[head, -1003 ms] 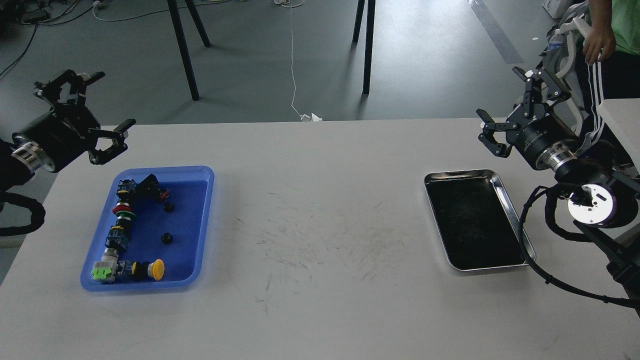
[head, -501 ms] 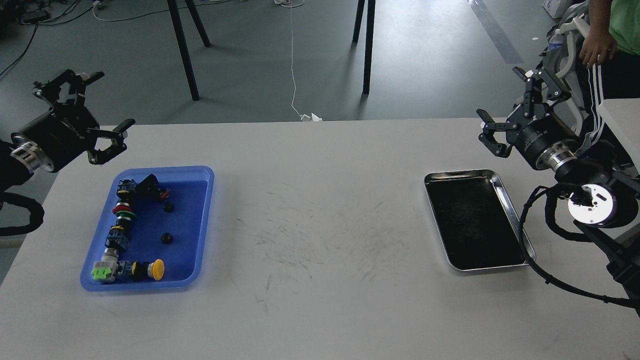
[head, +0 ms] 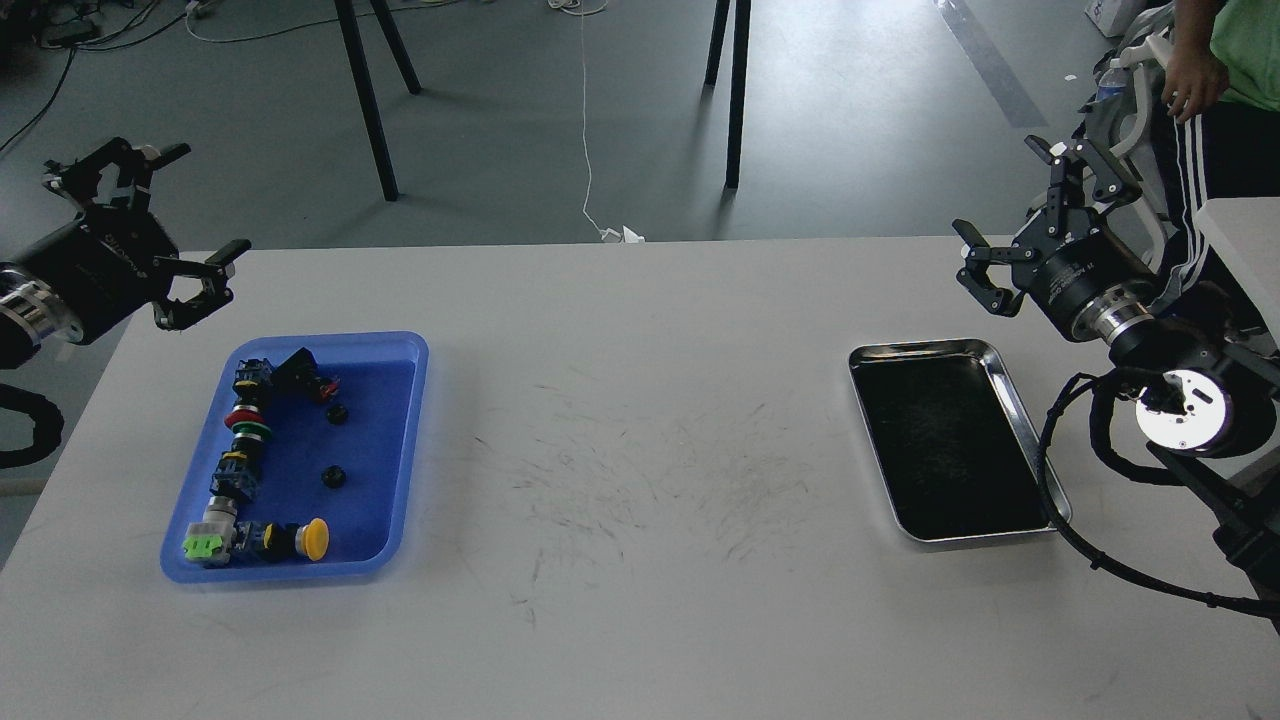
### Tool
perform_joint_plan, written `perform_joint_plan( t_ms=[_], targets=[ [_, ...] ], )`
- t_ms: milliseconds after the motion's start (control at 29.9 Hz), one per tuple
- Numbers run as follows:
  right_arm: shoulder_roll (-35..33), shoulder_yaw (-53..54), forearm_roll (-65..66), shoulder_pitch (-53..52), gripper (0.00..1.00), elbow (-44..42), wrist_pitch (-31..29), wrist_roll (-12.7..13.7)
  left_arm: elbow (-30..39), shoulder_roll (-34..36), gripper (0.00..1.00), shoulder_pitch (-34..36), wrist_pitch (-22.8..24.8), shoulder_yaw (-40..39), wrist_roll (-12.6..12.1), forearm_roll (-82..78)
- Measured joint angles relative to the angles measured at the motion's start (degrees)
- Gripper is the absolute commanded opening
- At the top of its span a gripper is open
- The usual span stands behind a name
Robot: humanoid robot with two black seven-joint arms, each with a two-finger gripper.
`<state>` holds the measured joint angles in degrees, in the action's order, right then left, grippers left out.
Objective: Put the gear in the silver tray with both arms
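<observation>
Both grippers are seen spread and empty. The L gripper [head: 165, 225] is held above the table's far-left edge, just beyond the blue tray [head: 410, 440]; the R gripper [head: 1020, 215] is held above the far-right edge, just beyond the silver tray [head: 1010, 385]. The silver tray is located at the table's right side, long axis running away from the robot, with nothing in it.

The gear cannot be identified with certainty. Two small black round parts [head: 333, 477] are seen on the blue tray's bare floor, near a row of push-button switches [head: 240, 450] along its left wall; either may be the gear.

Risks, as judged:
- Wrong item could be picked, as the parts are small, dark and alike.
- A small part lying flat may slip from the fingers or be pushed aside if the jaws are closed off-centre.
- Neighbouring switches may be struck by spread fingers during descent.
- Blue and silver trays are well apart, so a handover between arms is probably req'd; a drop is likely if release is mistimed.
- R arm cable [head: 1050, 470] is draped over the silver tray's right rim and may drag it.

Surface: white table [head: 640, 600], scuffed at centre w/ dark scratch marks. Room: grey floor, black stand legs [head: 365, 95], a white cord [head: 586, 120]. A person [head: 1215, 90] is standing at far right, near the R arm
</observation>
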<state>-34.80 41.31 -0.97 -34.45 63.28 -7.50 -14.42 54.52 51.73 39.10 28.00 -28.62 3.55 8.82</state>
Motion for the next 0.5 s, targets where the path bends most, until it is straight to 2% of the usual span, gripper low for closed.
perform_joint_plan(
  t_ms=[67, 167, 201, 234, 267, 334, 401, 501],
  targets=[
    [0.0, 0.0, 0.0, 0.0, 0.99, 0.0, 0.0, 0.0, -0.3, 0.1, 0.99, 0.0, 0.0, -0.8, -5.5, 0.7],
    [0.0, 0.0, 0.0, 0.1, 0.99, 0.0, 0.0, 0.0, -1.3, -0.1, 0.98, 0.1, 0.0, -4.5, -22.2, 3.7],
    [-0.1, 0.0, 0.0, 0.1, 0.99, 0.1, 0.0, 0.0, -1.7, -0.2, 0.98, 0.0, 0.0, -5.7, -26.3, 4.9],
    [-0.2, 0.0, 0.0, 0.1, 0.99, 0.1, 0.0, 0.0, -2.0, -0.3, 0.98, 0.0, 0.0, -6.3, -28.3, 5.7],
    [-0.2, 0.0, 0.0, 0.1, 0.99, 0.2, 0.0, 0.0, -2.2, -0.5, 0.99, -0.2, 0.0, -6.6, -29.1, 6.2],
    [-0.4, 0.0, 0.0, 0.2, 0.99, 0.3, 0.0, 0.0, -2.2, -0.6, 0.98, -0.4, 0.0, -6.7, -28.0, 6.5],
    [-0.5, 0.0, 0.0, 0.3, 0.99, 0.3, 0.0, 0.0, -2.3, -0.4, 0.98, -0.5, 0.0, -6.7, -25.4, 6.5],
    [-0.5, 0.0, 0.0, 0.4, 0.99, 0.3, 0.0, 0.0, -2.3, 0.0, 0.98, -0.5, 0.0, -6.5, -20.3, 5.5]
  ],
)
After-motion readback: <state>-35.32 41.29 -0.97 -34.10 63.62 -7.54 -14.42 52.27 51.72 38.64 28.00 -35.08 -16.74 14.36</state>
